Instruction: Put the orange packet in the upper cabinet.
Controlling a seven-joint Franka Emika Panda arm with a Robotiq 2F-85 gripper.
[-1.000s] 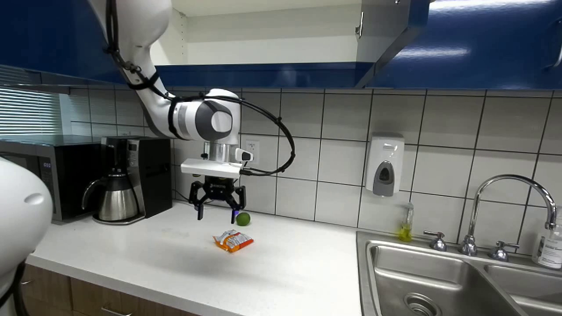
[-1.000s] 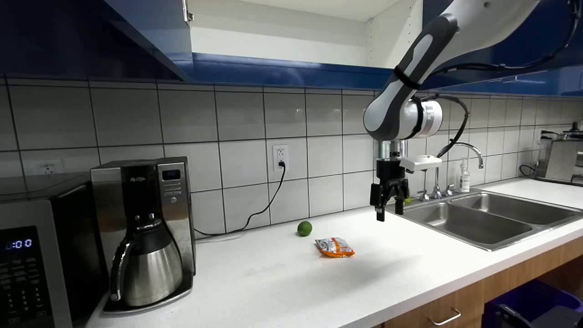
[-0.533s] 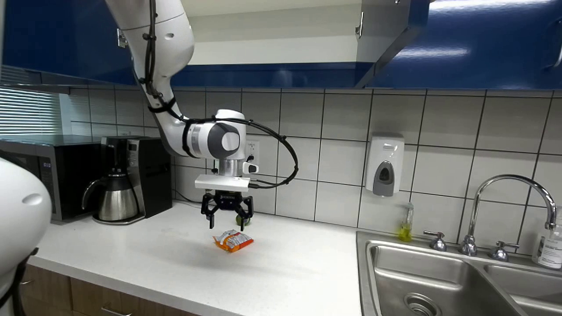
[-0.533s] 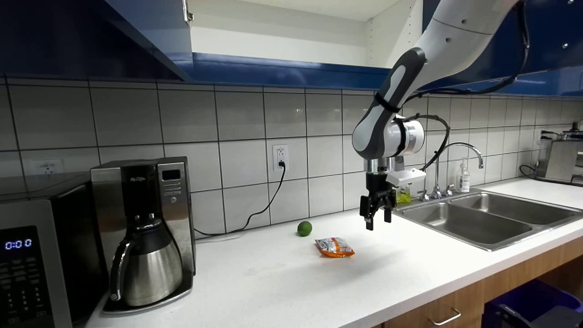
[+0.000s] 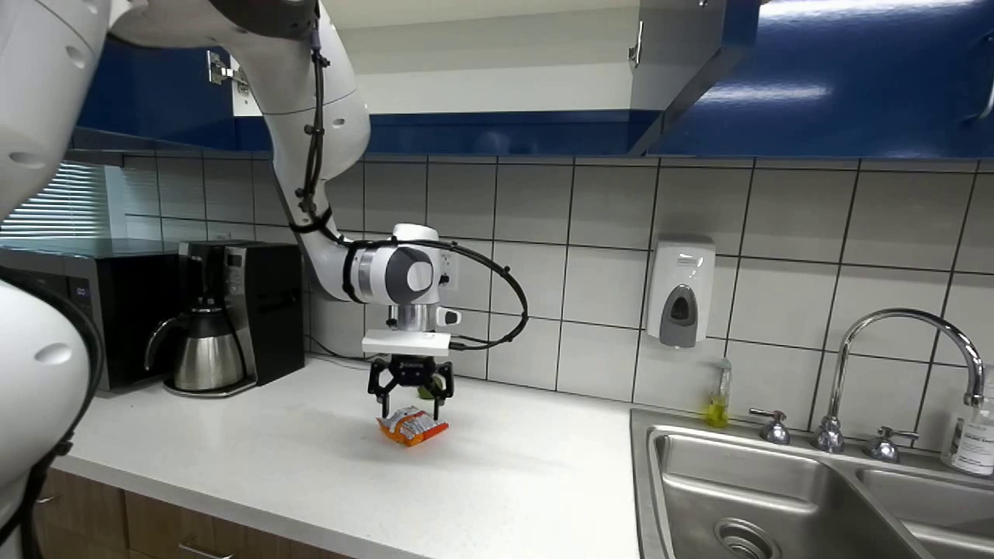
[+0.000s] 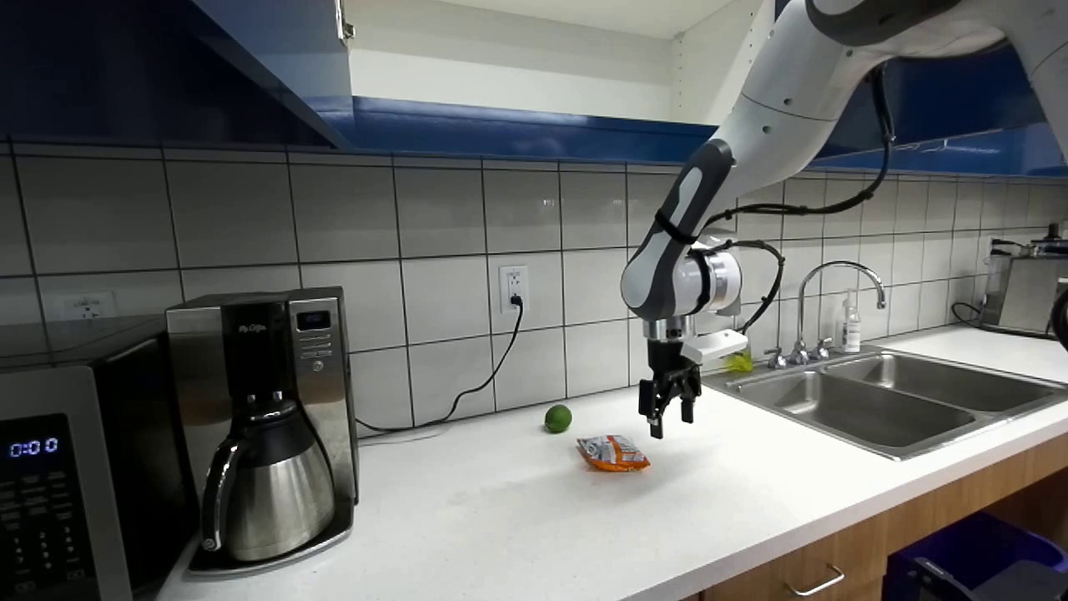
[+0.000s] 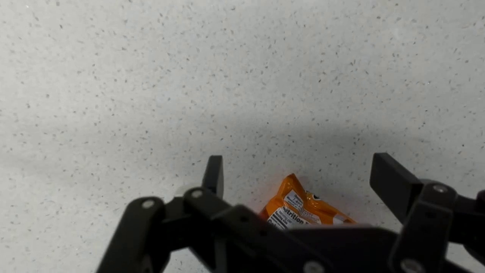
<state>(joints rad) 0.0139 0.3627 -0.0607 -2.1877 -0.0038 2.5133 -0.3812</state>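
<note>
Claw [image 6: 672, 426] spread wide; orange packet [image 6: 613, 453] below it, off-centre; best shift across to straddle it before lowering

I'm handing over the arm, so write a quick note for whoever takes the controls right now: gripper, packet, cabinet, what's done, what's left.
Gripper: open, holding nothing, above the counter near the packet.
Orange packet: lying on the counter, not gripped.
Upper cabinet: standing open.
Done: the gripper is close to the packet; no grasp yet.
Left: line up, grip the packet, lift it and put it in the cabinet.
</note>
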